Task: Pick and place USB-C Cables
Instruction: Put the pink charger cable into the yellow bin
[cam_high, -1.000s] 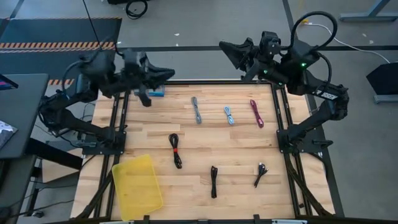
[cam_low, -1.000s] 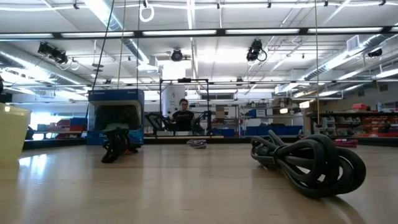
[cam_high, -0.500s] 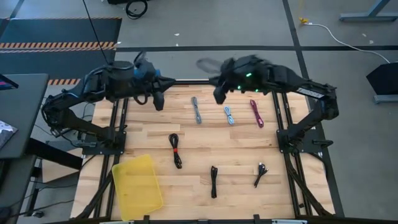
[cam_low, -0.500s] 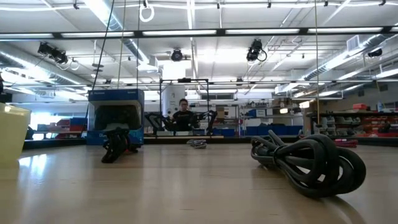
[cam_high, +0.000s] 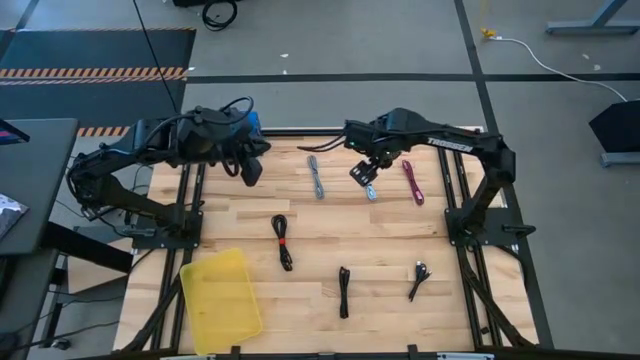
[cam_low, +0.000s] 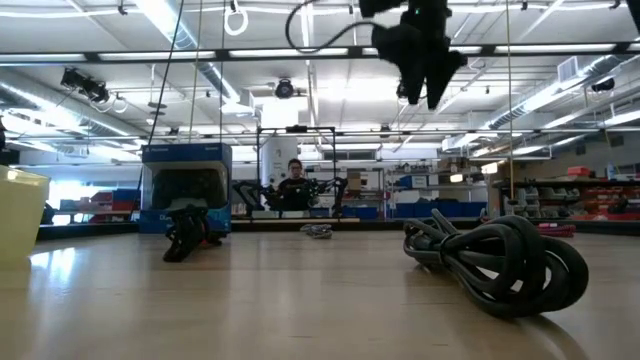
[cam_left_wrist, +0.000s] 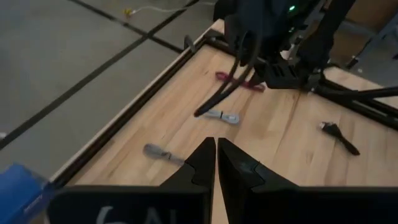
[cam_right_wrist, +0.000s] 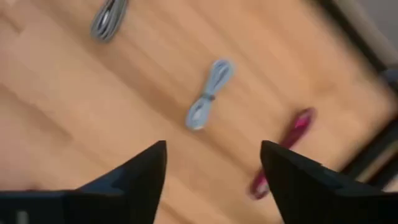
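Six USB-C cables lie flat on the wooden table: two grey bundles (cam_high: 316, 176) (cam_high: 370, 187) and a magenta one (cam_high: 412, 182) in the far row, a black one with a red tie (cam_high: 282, 242) and two black ones (cam_high: 344, 291) (cam_high: 419, 280) nearer. My right gripper (cam_high: 365, 172) hangs open over the second grey bundle (cam_right_wrist: 208, 94), well above the table, with nothing between its fingers. My left gripper (cam_high: 250, 170) is shut and empty over the far left of the table, left of the first grey bundle (cam_left_wrist: 163, 154).
A yellow tray (cam_high: 220, 298) sits at the near left corner. A blue box (cam_low: 185, 185) stands at the far left edge behind my left arm. Black frame rails run along both table sides. Bare wood lies between the cable rows.
My right gripper has swung from high up past the far edge, just right of the middle, out over the table toward the grey cables and come down into the low view's top. My left arm has reached a little farther over the table's far left, its gripper still shut. No cable has moved.
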